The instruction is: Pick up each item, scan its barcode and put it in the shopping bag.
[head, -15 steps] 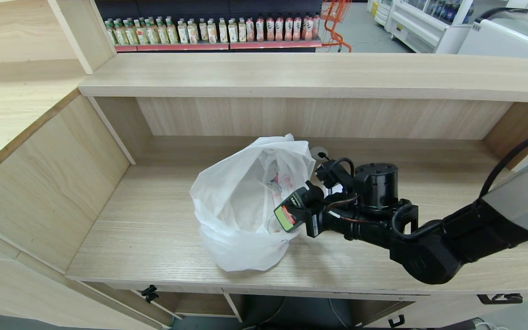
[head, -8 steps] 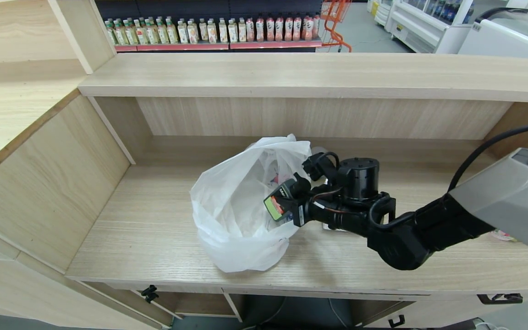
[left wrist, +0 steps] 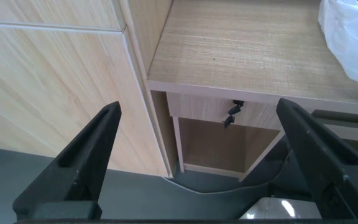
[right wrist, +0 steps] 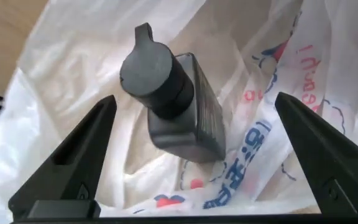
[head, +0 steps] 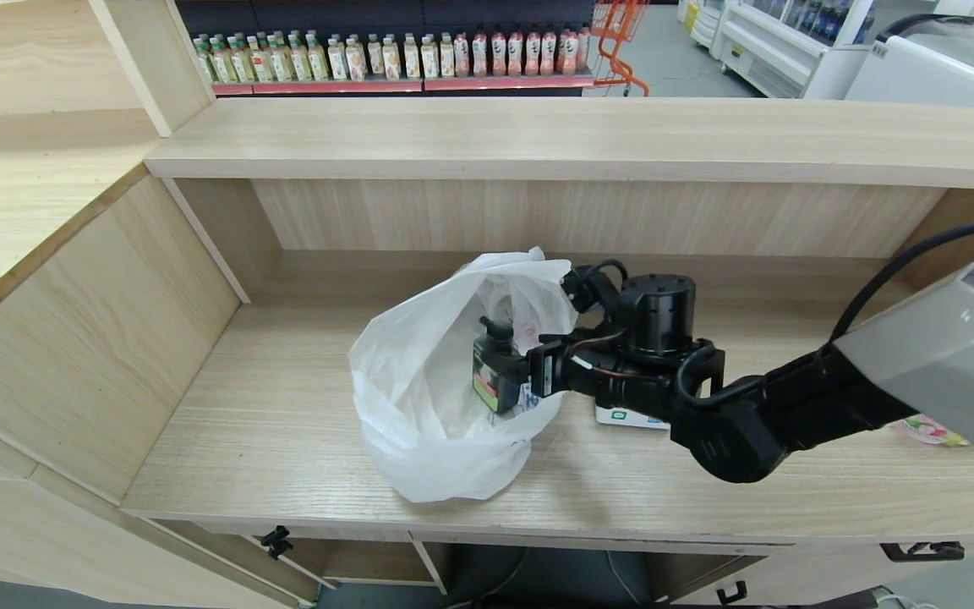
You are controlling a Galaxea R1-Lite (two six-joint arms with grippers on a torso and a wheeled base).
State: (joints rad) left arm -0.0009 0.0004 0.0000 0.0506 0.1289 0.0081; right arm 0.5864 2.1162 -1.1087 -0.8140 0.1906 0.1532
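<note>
A black bottle with a pump top and a green label stands upright in the white shopping bag. My right gripper is at the bag's right rim. In the right wrist view the bottle lies between the fingers of the right gripper, which stand wide open and clear of it, with the bag's printed plastic behind. My left gripper is open and holds nothing, low off the counter's front left corner.
A white device with a green mark lies on the counter just right of the bag. A pink packet lies far right. Walls enclose the counter at the left and back. A drawer lock with a key sits under the front edge.
My right arm carried the bottle left into the bag's mouth and turned it from tilted to upright. The fingers now stand apart from the bottle.
</note>
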